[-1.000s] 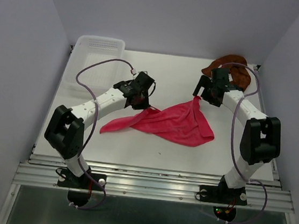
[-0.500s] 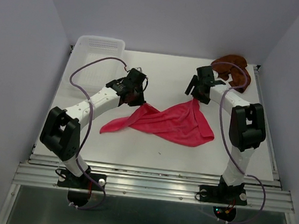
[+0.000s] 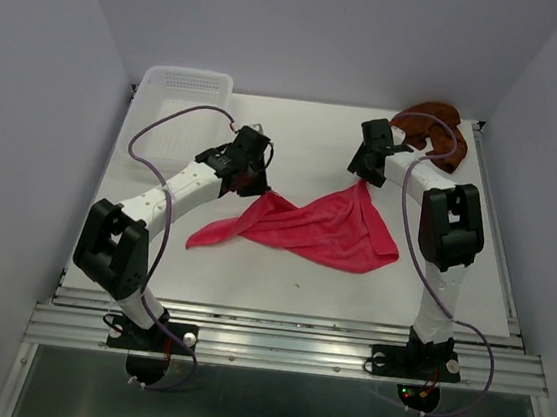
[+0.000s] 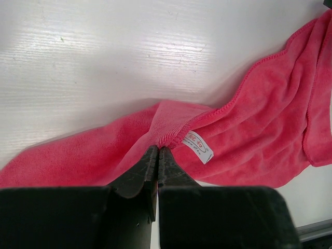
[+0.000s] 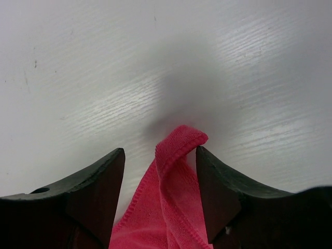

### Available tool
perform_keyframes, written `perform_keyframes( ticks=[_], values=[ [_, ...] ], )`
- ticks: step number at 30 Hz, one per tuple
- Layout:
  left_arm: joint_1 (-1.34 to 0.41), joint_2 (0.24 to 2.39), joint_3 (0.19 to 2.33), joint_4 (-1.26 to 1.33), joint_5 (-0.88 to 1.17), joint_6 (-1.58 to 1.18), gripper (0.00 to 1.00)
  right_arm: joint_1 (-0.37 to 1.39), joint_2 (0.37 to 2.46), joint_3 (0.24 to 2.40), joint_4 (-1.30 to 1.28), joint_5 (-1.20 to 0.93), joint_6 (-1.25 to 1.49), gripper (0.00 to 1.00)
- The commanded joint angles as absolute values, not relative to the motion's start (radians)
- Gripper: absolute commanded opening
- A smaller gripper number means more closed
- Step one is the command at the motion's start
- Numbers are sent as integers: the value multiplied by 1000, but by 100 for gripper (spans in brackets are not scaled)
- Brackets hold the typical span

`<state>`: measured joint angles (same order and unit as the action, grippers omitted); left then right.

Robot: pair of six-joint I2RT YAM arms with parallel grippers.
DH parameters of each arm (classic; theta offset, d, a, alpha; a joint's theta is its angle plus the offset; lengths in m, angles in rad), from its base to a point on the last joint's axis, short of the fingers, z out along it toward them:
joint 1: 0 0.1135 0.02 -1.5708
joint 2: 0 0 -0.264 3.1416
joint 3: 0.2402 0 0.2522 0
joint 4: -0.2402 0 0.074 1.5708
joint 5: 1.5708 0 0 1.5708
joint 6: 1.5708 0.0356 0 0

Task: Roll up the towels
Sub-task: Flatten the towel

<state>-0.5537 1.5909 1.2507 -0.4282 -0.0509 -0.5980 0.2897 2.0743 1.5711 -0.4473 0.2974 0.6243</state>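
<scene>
**Two towels on the surface, one taken by its hem**

Top view. The pink-red towel point(image 3: 321, 232) lies crumpled and part-spread at the middle of the surface point(image 3: 250, 281), between the two arms. The rust-brown towel point(image 3: 440, 114) is bunched at the far right corner, well apart from the white basket point(image 3: 187, 82) at the far left. The left claw point(image 3: 258, 180) is set at the towel's left upper edge, and the right claw point(image 3: 363, 176) at its far peak.

Left wrist view. The left claw point(image 4: 157, 155) is seen pressed together on the hemmed edge of the pink-red towel point(image 4: 249, 119), just beside a small sewn label point(image 4: 200, 147). The cloth is drawn into a small peak at the grip.

Right wrist view. The right claw point(image 5: 160, 151) is seen with its jaws apart. A folded corner of the pink-red towel point(image 5: 179, 139) stands between them, near the right jaw and not yet pinched.

Handling. The towel is judged light, limp and unbreakable; no shape will be kept unless it is tensioned. The stitched hem and corners are judged the best holds, since a pinch in the loose pile may slip. It should be spread flat from two corners before it is rolled.
</scene>
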Motion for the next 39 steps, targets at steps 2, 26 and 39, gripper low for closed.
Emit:
perform_keyframes(
  ticks=[2,26,39],
  values=[
    [-537,1522,1233,-399,-49,-572,0,296,2106,1644,-471,379,640,60],
    [-480,1326,1252,-359,-153,-620,0,276,1696,1416,-266,427,123,1],
    [-437,1054,1338,-498,-319,-699,0,255,979,1150,-158,344,-118,1]
  ],
)
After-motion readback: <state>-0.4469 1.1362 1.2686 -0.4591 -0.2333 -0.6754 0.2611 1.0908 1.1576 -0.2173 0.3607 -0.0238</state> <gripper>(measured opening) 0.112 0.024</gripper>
